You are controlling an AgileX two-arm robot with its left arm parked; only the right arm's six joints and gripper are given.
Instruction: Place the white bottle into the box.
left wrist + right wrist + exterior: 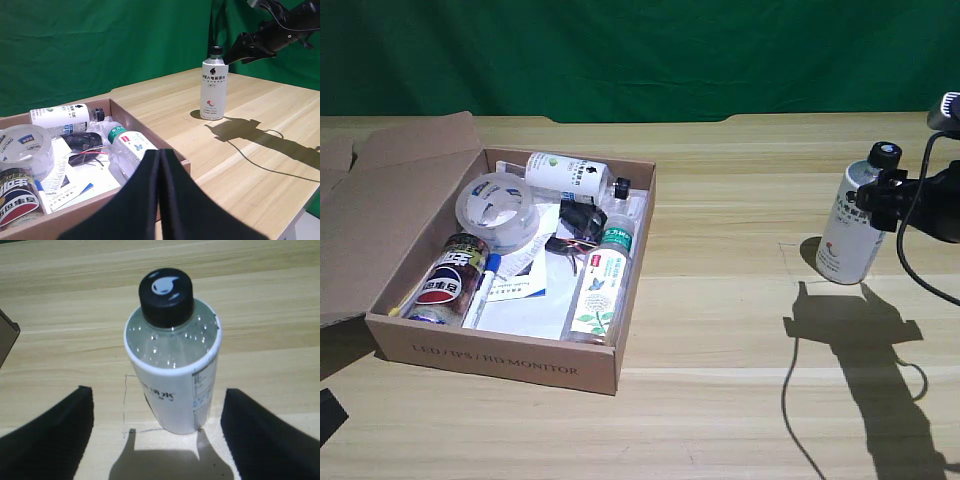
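- The right arm's black gripper (157,435) is hovering with its two dark fingers (47,440) spread wide, one on each side of the plump white plastic bottle with the black screw cap (172,365), neither one touching it.
- That white bottle is standing upright on the light wooden table (740,330), at the exterior view's right, well apart from the box, casting a shadow on the boards beside it.
- The wide, shallow brown cardboard box (500,362) is sitting at the exterior view's left with its large flap (390,200) lying open.
- Inside the box, a slim clear green-capped bottle with a floral label (602,285) is lying along the wall nearest the white bottle, a roll of clear tape (497,210) is resting near the middle, and a smaller white bottle with a green round logo (570,175) is lying against the far wall.
- A green backdrop (640,55) is hanging behind the table.
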